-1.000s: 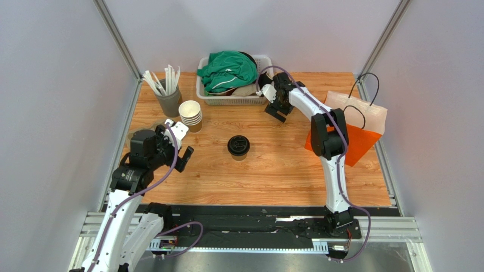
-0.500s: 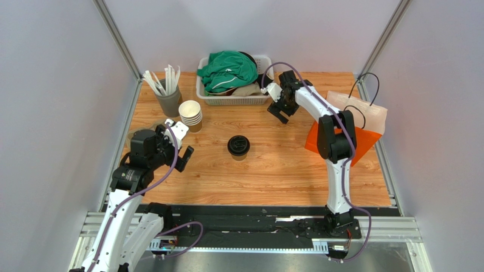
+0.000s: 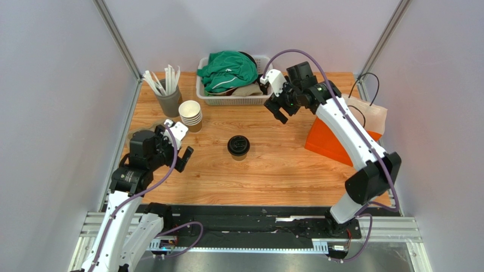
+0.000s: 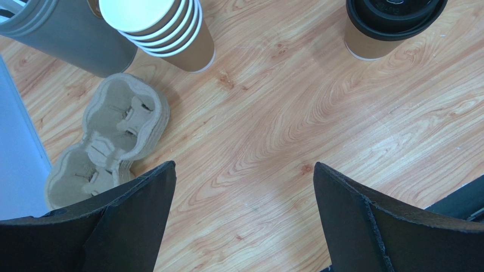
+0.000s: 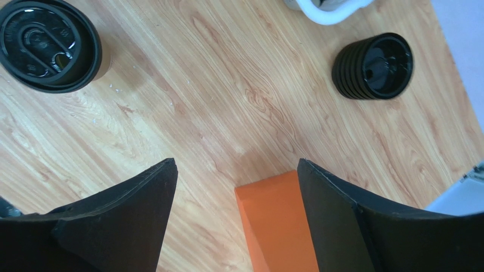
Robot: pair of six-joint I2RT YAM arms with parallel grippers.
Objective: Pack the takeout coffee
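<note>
Right elbow swung outward, uncovering orange bag [image 3: 332,141]. Your right gripper [image 3: 278,111] gapes empty; takeout coffee [image 3: 238,145] stands upright, near-left of it. Your left gripper [image 3: 184,158], also spread and empty, is about equally close.

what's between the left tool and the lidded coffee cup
Only bare wooden tabletop lies between the left tool and the lidded coffee cup, as the left wrist view shows; the top view agrees.

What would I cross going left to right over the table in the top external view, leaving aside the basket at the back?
grey holder of white sticks → stack of lidless paper cups → lidded takeout coffee → right gripper → orange paper bag
</note>
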